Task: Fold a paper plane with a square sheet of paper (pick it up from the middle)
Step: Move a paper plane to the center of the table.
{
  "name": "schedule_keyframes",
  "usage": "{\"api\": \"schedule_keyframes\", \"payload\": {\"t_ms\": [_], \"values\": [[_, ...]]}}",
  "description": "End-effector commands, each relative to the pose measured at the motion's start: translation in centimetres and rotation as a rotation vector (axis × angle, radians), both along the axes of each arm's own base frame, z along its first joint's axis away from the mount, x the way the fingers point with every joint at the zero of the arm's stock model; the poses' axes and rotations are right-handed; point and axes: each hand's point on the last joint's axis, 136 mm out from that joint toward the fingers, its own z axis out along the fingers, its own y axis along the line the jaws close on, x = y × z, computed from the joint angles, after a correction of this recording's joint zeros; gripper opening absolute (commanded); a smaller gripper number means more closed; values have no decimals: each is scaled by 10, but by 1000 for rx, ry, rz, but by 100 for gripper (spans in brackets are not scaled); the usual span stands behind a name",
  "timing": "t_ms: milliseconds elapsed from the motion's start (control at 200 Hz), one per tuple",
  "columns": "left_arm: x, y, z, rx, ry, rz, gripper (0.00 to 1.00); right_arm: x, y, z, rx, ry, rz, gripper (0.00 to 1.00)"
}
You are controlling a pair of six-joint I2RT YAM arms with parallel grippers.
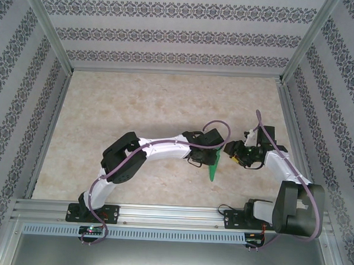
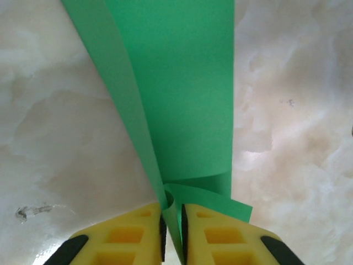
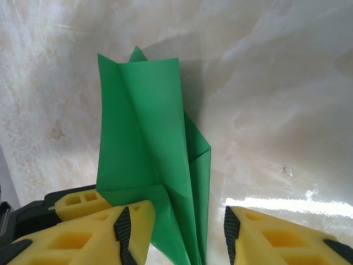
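The left gripper [image 2: 172,223] is seen closed on the green paper [image 2: 182,99]. Its yellow fingers [image 2: 135,232] are pressed together with only the thin folded layers pinched between them. From this grip the paper is spread away in a long panel with one side curled over. In the top view the paper is held out beyond the left gripper, over the bench [image 1: 137,106] towards its near edge and right of its middle. Whether its lower tip touches the surface cannot be told.

The right gripper [image 3: 179,229] is seen with its jaws apart. The creased paper is seen beyond the fingertips, its right edge close to the line of the finger on the right of that view. Contact with the nearer finger cannot be told.

The left arm [image 1: 164,148] is stretched rightward across the bench, and the right arm [image 1: 282,165] is bent in from the near right corner to meet it.
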Motion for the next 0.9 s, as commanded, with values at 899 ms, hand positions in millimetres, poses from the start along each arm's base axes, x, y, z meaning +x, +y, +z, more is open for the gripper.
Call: {"api": "schedule_keyframes", "payload": {"t_ms": [899], "values": [[6, 12, 21, -228, 39, 69, 8, -34, 50, -34, 45, 76, 206, 44]]}}
